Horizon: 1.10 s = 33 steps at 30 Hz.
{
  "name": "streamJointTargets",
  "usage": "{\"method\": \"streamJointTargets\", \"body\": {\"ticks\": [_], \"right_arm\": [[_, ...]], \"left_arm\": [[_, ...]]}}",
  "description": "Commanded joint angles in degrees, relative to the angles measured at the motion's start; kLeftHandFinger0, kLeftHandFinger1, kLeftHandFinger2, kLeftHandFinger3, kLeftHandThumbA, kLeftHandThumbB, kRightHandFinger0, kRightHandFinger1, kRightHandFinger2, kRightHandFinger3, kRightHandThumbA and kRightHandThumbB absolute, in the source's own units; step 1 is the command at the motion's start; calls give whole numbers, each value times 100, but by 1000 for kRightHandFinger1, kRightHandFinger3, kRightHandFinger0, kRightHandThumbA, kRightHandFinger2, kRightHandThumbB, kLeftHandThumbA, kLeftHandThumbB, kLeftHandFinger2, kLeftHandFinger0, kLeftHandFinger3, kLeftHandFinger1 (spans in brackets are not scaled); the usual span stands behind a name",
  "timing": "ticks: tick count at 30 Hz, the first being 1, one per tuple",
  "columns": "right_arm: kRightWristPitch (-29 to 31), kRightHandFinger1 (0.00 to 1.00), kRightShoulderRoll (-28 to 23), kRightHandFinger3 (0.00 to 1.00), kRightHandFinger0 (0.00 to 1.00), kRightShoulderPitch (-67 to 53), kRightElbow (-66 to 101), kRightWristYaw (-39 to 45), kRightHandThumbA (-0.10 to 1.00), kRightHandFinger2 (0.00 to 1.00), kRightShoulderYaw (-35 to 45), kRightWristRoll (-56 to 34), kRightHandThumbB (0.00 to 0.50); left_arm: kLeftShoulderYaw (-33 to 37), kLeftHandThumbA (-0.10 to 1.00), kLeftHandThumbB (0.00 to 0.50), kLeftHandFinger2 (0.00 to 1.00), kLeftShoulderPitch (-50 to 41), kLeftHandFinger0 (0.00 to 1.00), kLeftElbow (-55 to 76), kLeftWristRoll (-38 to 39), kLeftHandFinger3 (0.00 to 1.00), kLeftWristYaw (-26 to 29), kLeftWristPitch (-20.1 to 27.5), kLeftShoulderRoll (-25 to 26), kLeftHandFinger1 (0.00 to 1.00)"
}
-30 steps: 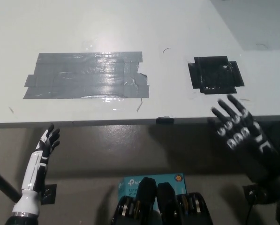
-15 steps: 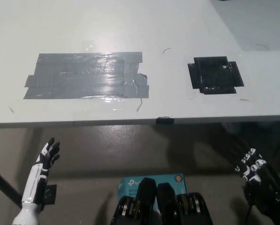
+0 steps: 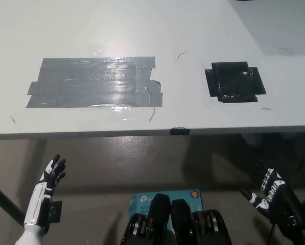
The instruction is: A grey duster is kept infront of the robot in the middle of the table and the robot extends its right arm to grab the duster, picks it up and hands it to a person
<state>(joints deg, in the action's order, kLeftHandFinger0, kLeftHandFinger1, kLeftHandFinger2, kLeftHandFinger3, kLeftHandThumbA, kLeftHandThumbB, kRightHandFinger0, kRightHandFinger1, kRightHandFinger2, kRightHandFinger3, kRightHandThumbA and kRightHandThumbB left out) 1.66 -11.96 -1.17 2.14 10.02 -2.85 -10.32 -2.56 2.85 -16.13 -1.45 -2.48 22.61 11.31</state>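
While left hand rests, right hand seemingly open, low.

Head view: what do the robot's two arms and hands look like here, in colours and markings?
The left hand has black fingers with white segments on a slim white forearm, which ends in a black band. The right hand and arm are black throughout, with small white patches along the fingers. A thin dark cable shows beside the right arm, but no sleeves can be made out on either arm.
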Motion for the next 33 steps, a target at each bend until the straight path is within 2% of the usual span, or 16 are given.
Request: {"method": "streamJointTargets", "body": {"ticks": [1, 7, 8, 16, 33], "right_arm": [[953, 1000, -148, 1000, 1000, 77, 22, -124, 1000, 1000, -48, 884, 468], [1023, 1000, -150, 1000, 1000, 10, 26, -81, 1000, 1000, 3, 882, 463], [1027, 1000, -154, 1000, 1000, 27, 18, -67, 1000, 1000, 6, 898, 459], [1125, 1000, -107, 1000, 1000, -76, -4, -67, 1000, 1000, 5, 985, 453], [1078, 1000, -118, 1000, 1000, -274, 81, 11, 951, 1000, -37, 1071, 444]], "left_arm": [[33, 1000, 331, 1000, -24, 1000, 130, 151, 1000, -156, 305, 55, 1000], [56, 1000, 336, 1000, -68, 1000, 114, 143, 1000, -195, 338, 27, 1000], [53, 1000, 354, 1000, -59, 1000, 95, 153, 1000, -197, 306, 13, 1000], [128, 1000, 389, 1000, -193, 1000, 125, 115, 1000, -276, 325, 40, 1000], [254, 1000, 418, 1000, -446, 1000, 310, -59, 1000, -212, 225, 50, 1000]]}}
